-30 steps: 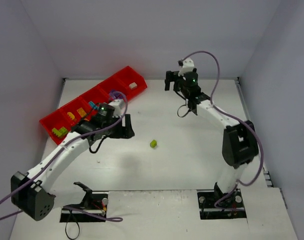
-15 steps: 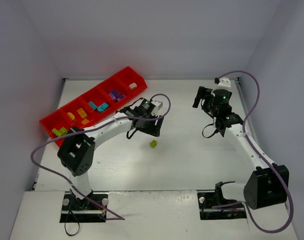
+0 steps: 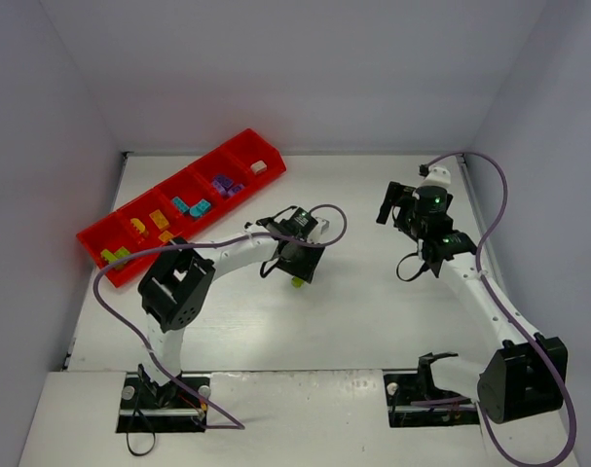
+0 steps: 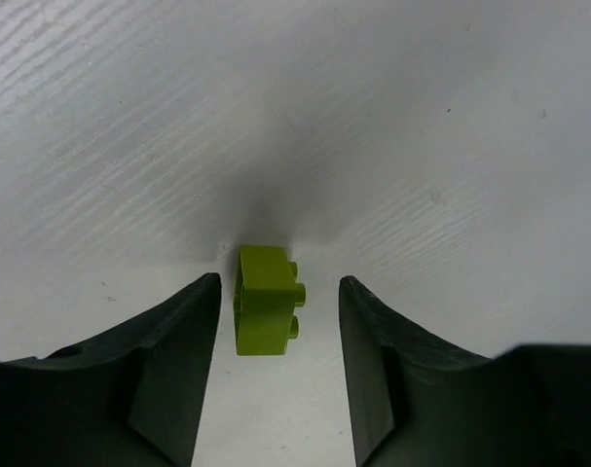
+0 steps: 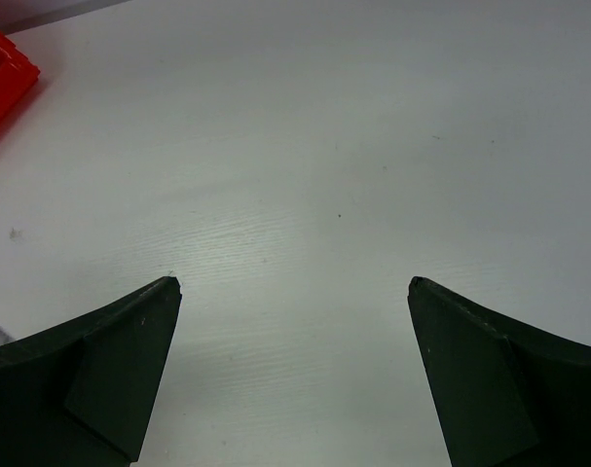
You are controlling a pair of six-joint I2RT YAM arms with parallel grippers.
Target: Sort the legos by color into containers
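A lone lime green lego (image 4: pixel 266 302) lies on its side on the white table, studs pointing right; from above this lego (image 3: pixel 298 282) sits mid-table. My left gripper (image 4: pixel 279 280) is lowered over it, open, one finger on each side, the left finger close and the right a little further off. The red tray of containers (image 3: pixel 92 239) lies at the back left, holding lime (image 3: pixel 115 256), yellow-orange (image 3: pixel 149 224), teal (image 3: pixel 191 206), purple (image 3: pixel 225 184) and white (image 3: pixel 259 166) legos. My right gripper (image 5: pixel 293 282) is wide open over bare table, seen as the right gripper (image 3: pixel 389 201) at the back right.
Grey walls close the table at the back and both sides. The tray's end corner (image 5: pixel 3 73) shows at the top left of the right wrist view. Both arm bases are bolted at the near edge.
My left arm swung from the tray to the green lego and came down around it, its jaws narrowing. The right arm moved right and stayed wide open.
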